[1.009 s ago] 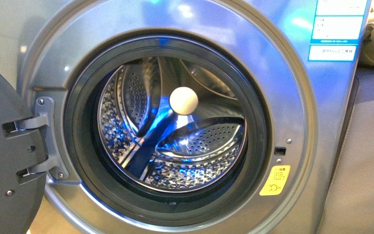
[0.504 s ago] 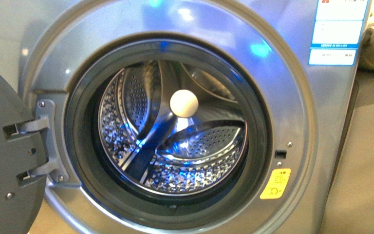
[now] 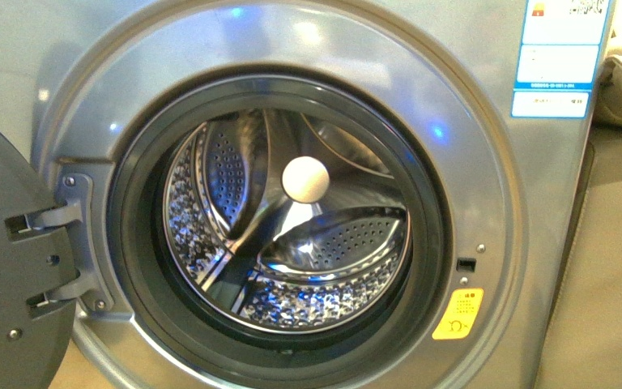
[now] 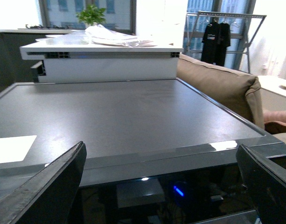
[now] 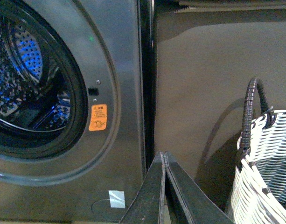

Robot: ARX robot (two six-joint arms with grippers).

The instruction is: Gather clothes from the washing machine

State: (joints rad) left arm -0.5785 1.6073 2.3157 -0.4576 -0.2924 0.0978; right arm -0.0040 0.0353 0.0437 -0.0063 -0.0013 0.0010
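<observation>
The silver-grey front-loading washing machine (image 3: 486,203) stands with its round porthole door (image 3: 8,284) swung open to the left on its hinges, baring the perforated steel drum (image 3: 291,235) with a pale ball-like knob at its back, an orange sticker (image 3: 457,314) and a blue-white label (image 3: 557,57) on its front.

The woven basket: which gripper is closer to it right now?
Right. The right gripper, shut, hangs low beside the basket. The left gripper, open, is up over the washing machine's top panel, no basket in its view.
</observation>
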